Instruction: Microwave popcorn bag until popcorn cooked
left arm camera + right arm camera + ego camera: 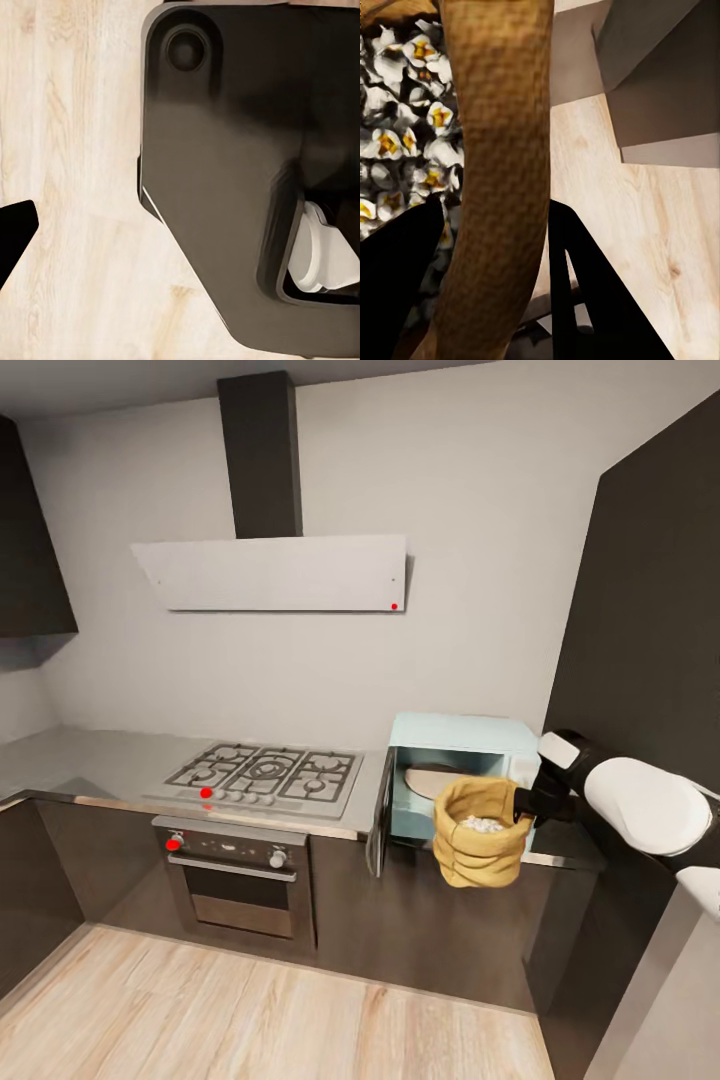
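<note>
In the head view, the right gripper (522,803) is gripping the popcorn bag (482,847) by its rim, hanging before the open microwave (463,743). The left wrist view is showing wood floor (75,150); the left gripper's state is unclear. In the right wrist view, dark fingers (585,300) are clamping the rim beside popcorn (405,112).

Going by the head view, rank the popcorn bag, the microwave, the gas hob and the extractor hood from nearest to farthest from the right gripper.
1. The popcorn bag: its rim is pinched in the right gripper, held in front of the counter edge.
2. The microwave: just behind the bag, door open.
3. The gas hob: further left on the counter.
4. The extractor hood: high on the wall above the hob.
</note>
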Robot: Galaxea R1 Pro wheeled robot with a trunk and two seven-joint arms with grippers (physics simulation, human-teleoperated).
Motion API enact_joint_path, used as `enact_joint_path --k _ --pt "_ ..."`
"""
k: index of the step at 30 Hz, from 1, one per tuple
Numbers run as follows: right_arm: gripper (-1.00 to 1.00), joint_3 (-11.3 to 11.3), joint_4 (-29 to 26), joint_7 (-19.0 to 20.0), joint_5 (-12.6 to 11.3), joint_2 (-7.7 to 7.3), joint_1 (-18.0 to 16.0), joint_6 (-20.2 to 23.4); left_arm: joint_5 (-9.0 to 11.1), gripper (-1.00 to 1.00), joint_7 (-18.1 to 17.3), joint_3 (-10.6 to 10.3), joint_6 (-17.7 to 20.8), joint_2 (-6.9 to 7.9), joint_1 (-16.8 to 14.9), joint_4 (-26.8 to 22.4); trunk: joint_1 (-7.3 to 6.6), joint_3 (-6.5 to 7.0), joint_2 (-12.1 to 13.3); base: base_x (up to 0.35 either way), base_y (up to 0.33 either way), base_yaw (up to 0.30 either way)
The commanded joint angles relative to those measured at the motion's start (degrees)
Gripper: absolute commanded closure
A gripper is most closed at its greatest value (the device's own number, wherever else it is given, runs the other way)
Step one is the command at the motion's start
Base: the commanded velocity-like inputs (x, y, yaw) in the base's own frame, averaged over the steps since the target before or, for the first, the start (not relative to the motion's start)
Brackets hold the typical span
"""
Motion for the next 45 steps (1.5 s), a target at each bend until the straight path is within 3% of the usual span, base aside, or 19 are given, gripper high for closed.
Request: enact_joint_path --k 1,9,16,27,33,38,45 --pt "1.00 -0.5 0.1 -0.5 0.1 -0.01 0.3 -0.4 0.0 -1.00 0.1 0.3 0.1 -0.02 0.0 -0.1 0.02 -0.02 0.0 0.000 0.000 0.000" --pt "1.00 -0.5 0.1 -0.7 0.1 -0.02 2.9 -2.8 0.0 -1.00 0.1 0.3 0.1 -0.02 0.0 -0.1 0.02 -0.02 0.0 0.000 0.119 -0.010" --pt "1.00 -0.5 0.1 -0.7 0.1 -0.02 5.5 -4.4 0.0 -1.00 0.1 0.3 0.1 -0.02 0.0 -0.1 0.02 -0.02 0.0 0.000 0.027 -0.250" --pt "1.00 -0.5 0.1 -0.7 0.1 -0.06 5.5 -4.5 0.0 -1.00 0.1 0.3 0.1 -0.02 0.0 -0.1 0.02 -0.02 0.0 0.000 0.169 -0.287" --pt "1.00 -0.6 0.1 -0.6 -0.2 -0.01 5.5 -4.8 0.0 -1.00 0.1 0.3 0.1 -0.02 0.0 -0.1 0.02 -0.02 0.0 0.000 0.151 -0.071" --pt "1.00 -0.6 0.1 -0.7 -0.3 0.02 5.5 -9.9 0.0 -1.00 0.1 0.3 0.1 -0.02 0.0 -0.1 0.02 -0.02 0.0 0.000 0.005 -0.002" --pt "1.00 -0.8 0.1 -1.0 -1.1 0.02 5.5 -11.1 0.0 -1.00 0.1 0.3 0.1 -0.02 0.0 -0.1 0.02 -0.02 0.0 0.000 0.000 0.000"
